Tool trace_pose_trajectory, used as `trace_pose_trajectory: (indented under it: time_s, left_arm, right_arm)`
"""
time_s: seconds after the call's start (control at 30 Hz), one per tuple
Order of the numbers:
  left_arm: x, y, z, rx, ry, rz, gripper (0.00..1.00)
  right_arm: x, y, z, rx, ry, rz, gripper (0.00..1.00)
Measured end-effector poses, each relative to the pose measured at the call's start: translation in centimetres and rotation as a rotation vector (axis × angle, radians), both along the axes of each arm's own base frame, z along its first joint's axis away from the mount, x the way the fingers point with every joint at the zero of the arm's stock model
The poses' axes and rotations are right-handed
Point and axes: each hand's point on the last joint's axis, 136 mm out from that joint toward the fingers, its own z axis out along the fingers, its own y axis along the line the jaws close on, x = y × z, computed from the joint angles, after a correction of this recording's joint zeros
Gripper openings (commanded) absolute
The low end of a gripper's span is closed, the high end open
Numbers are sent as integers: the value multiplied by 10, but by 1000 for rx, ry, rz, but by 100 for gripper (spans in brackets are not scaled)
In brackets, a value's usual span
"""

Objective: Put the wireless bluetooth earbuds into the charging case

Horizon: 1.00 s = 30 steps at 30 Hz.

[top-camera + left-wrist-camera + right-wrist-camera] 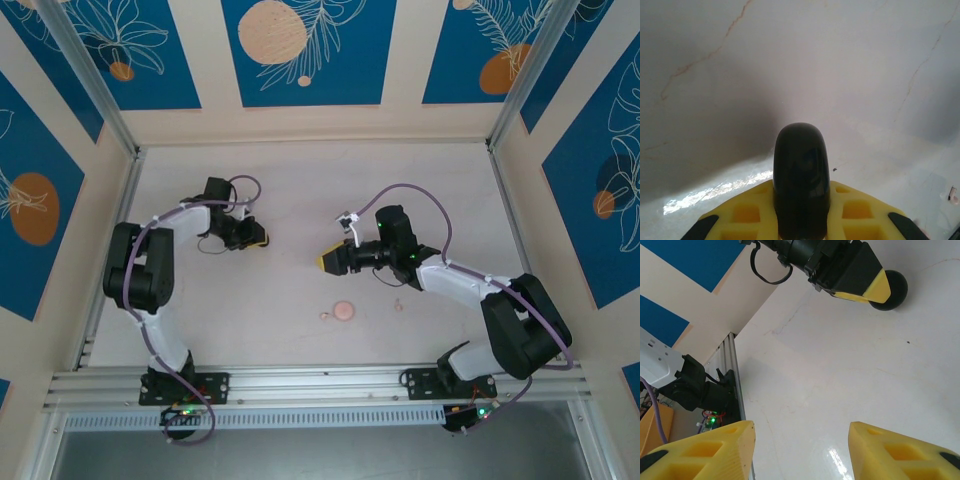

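**While left gripper clamps a black disc, right gripper hangs half open with nothing in it**

As seen from the top camera, the left gripper sits left of centre on the table, pointing right. Its yellow tip is low over the surface and a dark edge of the black disc just shows at it. The right gripper points left toward it and is well apart from it. A pink disc lies flat on the table, nearer the arm bases and below the right gripper. One pale pink bud lies just beside the pink disc on its left. A second pale pink bud lies to its right, a bit further off. Both are too small to make out stems.

Left wrist: the yellow fingers press on both sides of the black disc, which is held edge-on and sticks out past the tips. Table is beyond it.

Right wrist: the two yellow fingers stand apart at a moderate gap, and bare table shows between them. Across the table is the left gripper with the black disc at its tip — the disc's lower edge is at or touching the surface, cannot tell which.
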Motion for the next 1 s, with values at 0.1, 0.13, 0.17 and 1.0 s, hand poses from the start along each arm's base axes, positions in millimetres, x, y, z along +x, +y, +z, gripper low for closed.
trace_pose_trajectory:
  time_s: [0.1,0.13,0.17,1.0]
  left_arm:
    - [1,1,-3,-1,7,-4,19]
    - [1,2,-4,-1,10,-3,19]
    - [1,3,-5,0,16,-2,20]
    - [13,27,-6,106,25,23,40]
  right_arm:
    - [-1,1,0,0,0,3,52]
    - [-1,1,0,-1,0,3,52]
    - [-1,1,0,-1,0,3,52]
    - [1,3,3,-24,-13,-1,53]
